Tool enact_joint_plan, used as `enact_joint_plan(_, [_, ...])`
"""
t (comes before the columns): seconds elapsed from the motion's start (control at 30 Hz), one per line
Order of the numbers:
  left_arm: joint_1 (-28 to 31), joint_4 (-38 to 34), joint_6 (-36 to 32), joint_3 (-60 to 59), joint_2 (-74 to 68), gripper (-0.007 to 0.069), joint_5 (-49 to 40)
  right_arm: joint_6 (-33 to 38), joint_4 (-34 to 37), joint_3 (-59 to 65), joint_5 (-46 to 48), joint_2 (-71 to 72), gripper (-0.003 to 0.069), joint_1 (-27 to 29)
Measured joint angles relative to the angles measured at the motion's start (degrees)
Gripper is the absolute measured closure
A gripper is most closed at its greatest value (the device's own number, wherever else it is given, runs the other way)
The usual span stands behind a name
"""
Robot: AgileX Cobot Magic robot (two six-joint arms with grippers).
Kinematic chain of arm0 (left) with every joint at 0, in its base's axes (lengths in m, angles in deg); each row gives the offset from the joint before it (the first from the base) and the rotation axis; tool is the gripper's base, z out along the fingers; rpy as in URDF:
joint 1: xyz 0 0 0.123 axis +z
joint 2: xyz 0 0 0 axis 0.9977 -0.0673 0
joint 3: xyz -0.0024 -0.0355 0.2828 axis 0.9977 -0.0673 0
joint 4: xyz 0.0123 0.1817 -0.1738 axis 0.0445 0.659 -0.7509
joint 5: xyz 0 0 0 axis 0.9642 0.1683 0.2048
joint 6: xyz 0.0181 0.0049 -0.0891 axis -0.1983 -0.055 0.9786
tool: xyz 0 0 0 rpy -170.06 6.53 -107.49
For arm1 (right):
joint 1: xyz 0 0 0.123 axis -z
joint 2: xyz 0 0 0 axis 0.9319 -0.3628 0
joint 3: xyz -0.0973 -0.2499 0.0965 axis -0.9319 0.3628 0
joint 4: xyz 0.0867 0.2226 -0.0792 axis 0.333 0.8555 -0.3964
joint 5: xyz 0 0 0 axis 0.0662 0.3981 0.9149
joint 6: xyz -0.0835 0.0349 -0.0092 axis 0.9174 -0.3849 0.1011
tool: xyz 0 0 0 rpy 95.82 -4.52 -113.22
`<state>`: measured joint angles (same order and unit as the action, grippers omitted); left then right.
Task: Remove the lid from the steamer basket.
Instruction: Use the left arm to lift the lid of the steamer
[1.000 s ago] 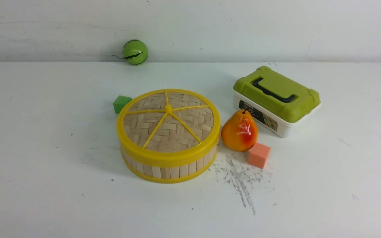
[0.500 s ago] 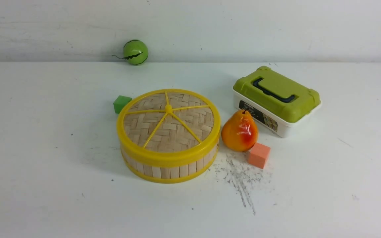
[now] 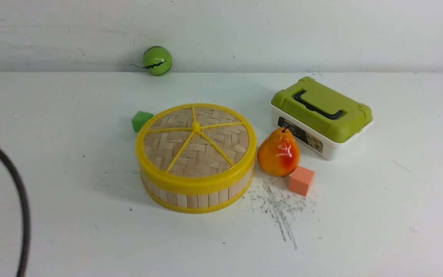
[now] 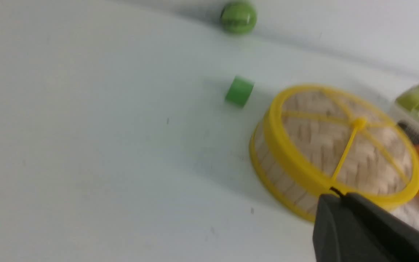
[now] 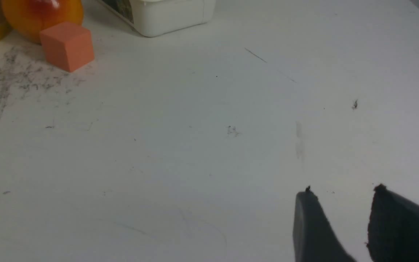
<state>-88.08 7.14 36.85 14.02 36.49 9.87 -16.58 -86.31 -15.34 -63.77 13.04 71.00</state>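
Observation:
The lid (image 3: 195, 143), a woven bamboo disc with a yellow rim, spokes and centre knob, sits closed on the steamer basket (image 3: 196, 196) in the middle of the table. Both also show in the left wrist view, the lid (image 4: 344, 143) on the basket (image 4: 278, 178). My left gripper (image 4: 338, 196) has its jaws pressed together and is empty, hanging in the air on the near left side of the basket. My right gripper (image 5: 342, 193) is open and empty over bare table, off to the right of the orange cube. Neither gripper shows in the front view.
A pear (image 3: 278, 153) and an orange cube (image 3: 300, 180) stand just right of the basket. A white box with an olive-green lid (image 3: 321, 115) is behind them. A green cube (image 3: 141, 120) stands just clear of the basket's far left. A green ball (image 3: 157, 60) lies by the back wall. A black cable (image 3: 17, 200) curves in at the left edge.
A black cable of the left arm has come into the front view at the left edge. The basket, lid and other objects have not moved.

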Motion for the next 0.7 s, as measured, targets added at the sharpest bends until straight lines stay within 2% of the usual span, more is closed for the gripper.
enact_joint_plan(0.17, [0.0, -5.5, 0.0, 1.0, -9.1, 0.0637, -5.8, 0.0, 0.0, 0.0, 0.0, 0.0, 0.0419, 0.0])
enact_joint_plan(0.33, [0.0, -17.8, -2.8, 5.0, -21.6, 0.0637, -12.2, 0.0, 0.0, 0.0, 0.0, 0.0, 0.0419, 0.0])
enact_joint_plan(0.4, [0.0, -24.5, -6.5, 6.3, -25.7, 0.0637, -13.7, 0.0, 0.0, 0.0, 0.0, 0.0, 0.0419, 0.0])
enact_joint_plan(0.43, [0.0, -29.1, -10.8, 7.2, -28.7, 0.0637, -14.8, 0.0, 0.0, 0.0, 0.0, 0.0, 0.0419, 0.0])
enact_joint_plan(0.47, [0.0, -29.9, -11.5, 7.5, -29.1, 0.0637, -15.2, 0.0, 0.0, 0.0, 0.0, 0.0, 0.0419, 0.0])
enact_joint_plan(0.53, [0.0, -39.8, -20.9, 9.8, -34.8, 0.0637, -18.9, 0.0, 0.0, 0.0, 0.0, 0.0, 0.0419, 0.0])
enact_joint_plan(0.63, [0.0, -45.7, -26.0, 14.0, -39.4, 0.0637, -23.6, 0.0, 0.0, 0.0, 0.0, 0.0, 0.0419, 0.0])
enact_joint_plan(0.7, [0.0, -46.7, -26.9, 16.9, -41.3, 0.0637, -25.4, 0.0, 0.0, 0.0, 0.0, 0.0, 0.0419, 0.0])
